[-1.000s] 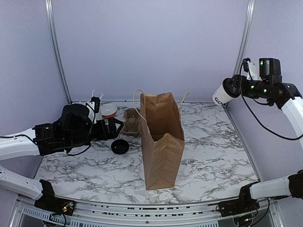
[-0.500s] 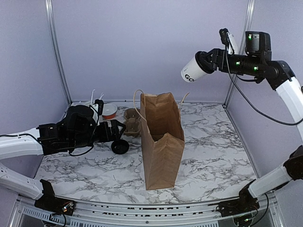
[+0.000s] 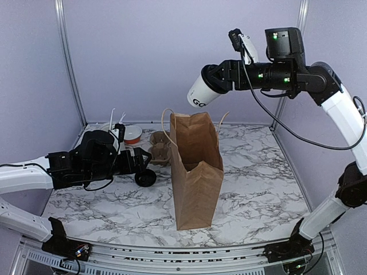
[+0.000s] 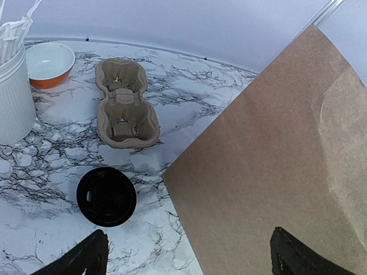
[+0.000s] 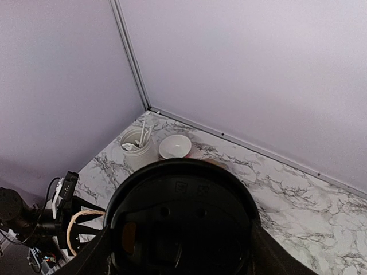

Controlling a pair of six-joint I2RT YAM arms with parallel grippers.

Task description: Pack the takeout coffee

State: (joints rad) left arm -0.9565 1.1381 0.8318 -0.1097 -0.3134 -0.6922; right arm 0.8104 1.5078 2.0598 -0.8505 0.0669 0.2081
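Top external shows the right end effector clamped on the takeout coffee, gripping the lid end. The cup hangs tilted in the air, above the open top of the brown paper bag. Left end effector is spread wide with nothing in it, low over the marble surface near a loose black lid.

Loose black lid, cardboard carrier, bowl

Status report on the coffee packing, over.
Left gripper open, low beside paper bag. Right gripper shut on takeout coffee, tilted, aloft near bag's mouth. Nothing seen in the way.
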